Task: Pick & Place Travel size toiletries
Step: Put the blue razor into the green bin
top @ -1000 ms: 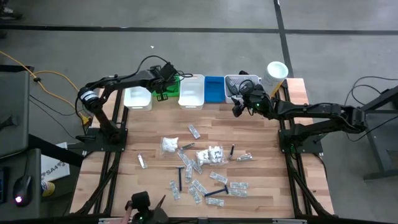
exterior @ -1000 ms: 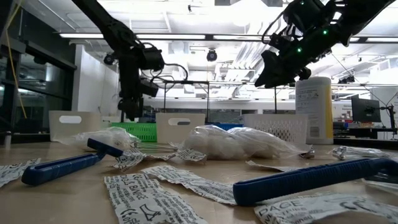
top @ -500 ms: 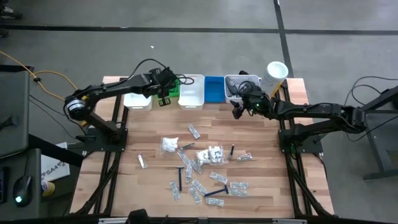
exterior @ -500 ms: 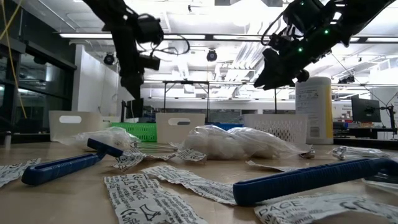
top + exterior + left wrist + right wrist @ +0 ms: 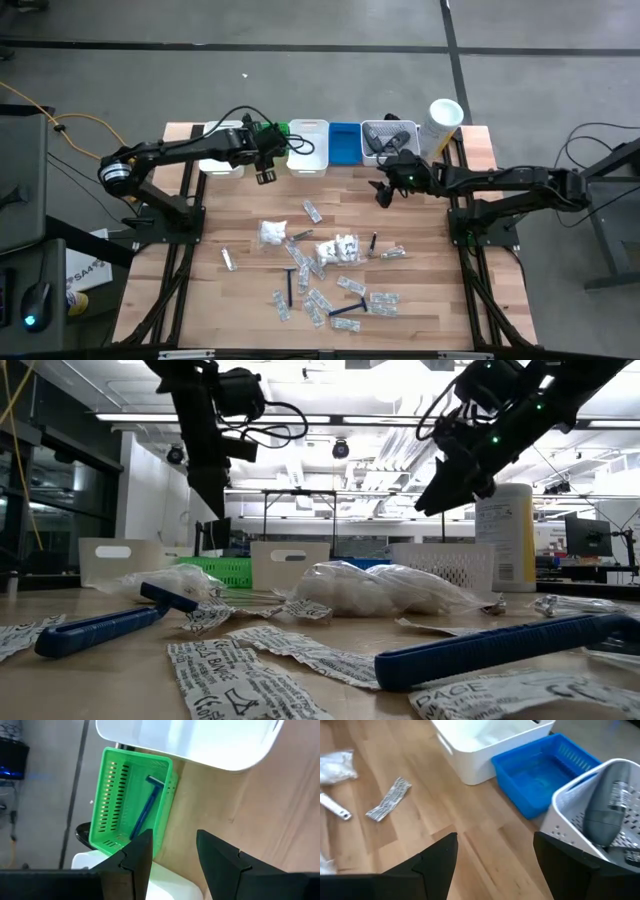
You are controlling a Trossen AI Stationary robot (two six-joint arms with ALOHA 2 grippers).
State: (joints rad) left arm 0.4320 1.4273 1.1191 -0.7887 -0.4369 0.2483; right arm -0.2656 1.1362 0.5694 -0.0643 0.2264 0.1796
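The travel size toiletries lie loose on the middle of the table: sachets, white pouches and blue razors. One blue razor lies inside the green bin. A dark grey container rests in the perforated white bin. My left gripper hangs open above the table just in front of the green bin, with nothing between its fingers. My right gripper hangs open over bare wood in front of the perforated white bin.
A row of bins stands along the far edge: white, green, white, blue, perforated white. A tall white canister stands at the far right. Bare wood lies between the bins and the scattered items.
My left gripper has drawn back from over the green bin toward the near edge and has risen, staying open. My right gripper has shifted slightly toward the near edge and tipped further down. The items on the table have not moved.
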